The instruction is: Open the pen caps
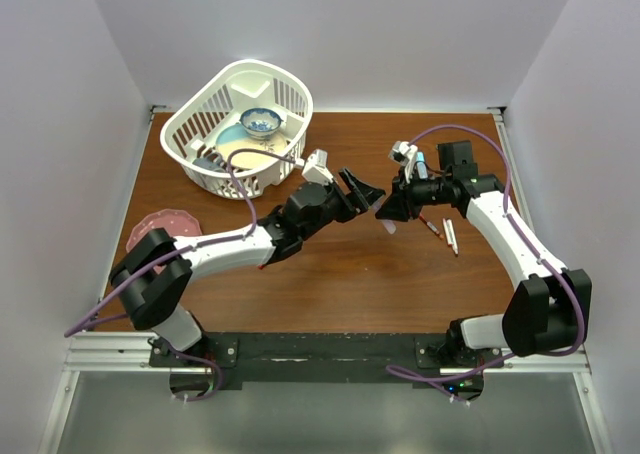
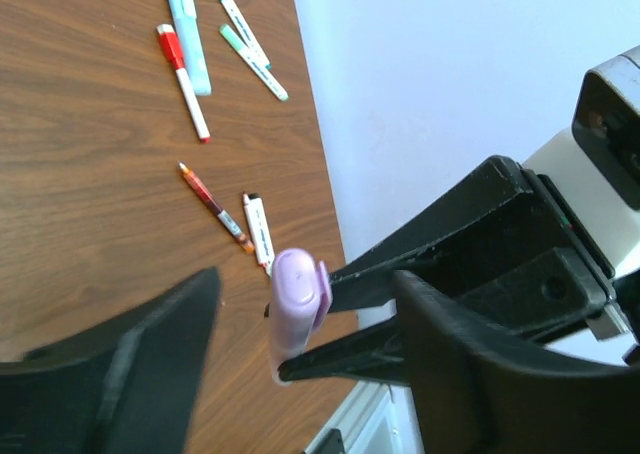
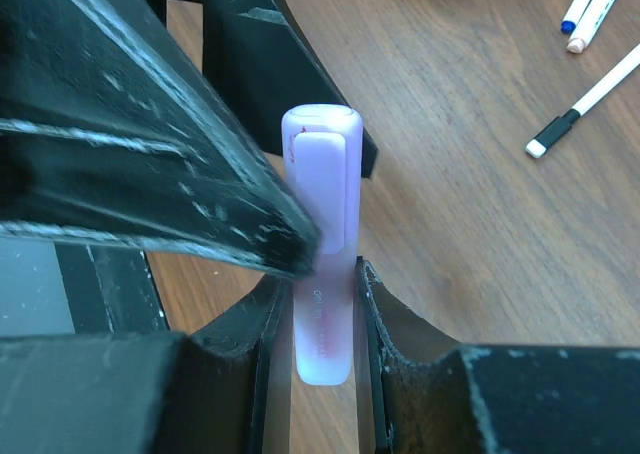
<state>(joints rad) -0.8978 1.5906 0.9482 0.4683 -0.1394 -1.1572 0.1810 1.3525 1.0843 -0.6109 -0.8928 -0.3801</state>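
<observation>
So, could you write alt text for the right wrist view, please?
The right hand grips a lilac pen by its barrel, cap on. The left hand's fingers flank the cap, not closed on it. Three pens lie on the wooden table behind.

A lilac pen, its clipped lilac cap on, was held by the barrel in the jaws of the right gripper above the table. On the table lay a light-blue pen, a white pen with a red cap, two teal-tipped pens roughly parallel, a thin orange pen and a black-tipped pen.
</observation>
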